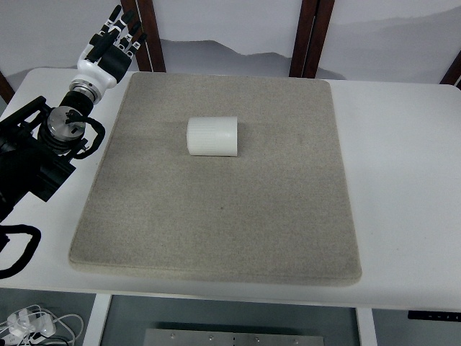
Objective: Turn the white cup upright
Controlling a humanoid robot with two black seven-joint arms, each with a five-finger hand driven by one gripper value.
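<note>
So the white cup (212, 136) is a plain, stubby cylinder, all white with faint ribbing along its wall, and it's lying on its side, not upright. Its long axis runs left to right across the picture. I can't tell which end is the mouth from this angle, both ends just look like white edges. It sits on the grey mat (216, 216), somewhat toward the mat's far half and a bit left of the mat's middle, with bare mat all around it.

The left robot hand (112, 45) is off the mat's far-left corner, over the white counter (403, 180), well apart from the cup. Nothing touches the cup at all. The robot hand is white with black fingers (130, 27), and those fingers are stretched out fairly straight and loosely spread, pointing away from the camera, holding nothing. Its black arm (43, 144) comes in along the mat's left edge, with a loop of black cable hanging near the mat's near-left corner.

Counting things up: one cup, one mat, one robot hand showing. The mat is a square-ish felt-looking pad with rounded corners that covers most of the counter. Beyond the mat's far edge there are dark wooden posts (310, 36) against a pale wall, and below the mat's near-left corner, under the counter's edge, a tangle of white cables (36, 324).
</note>
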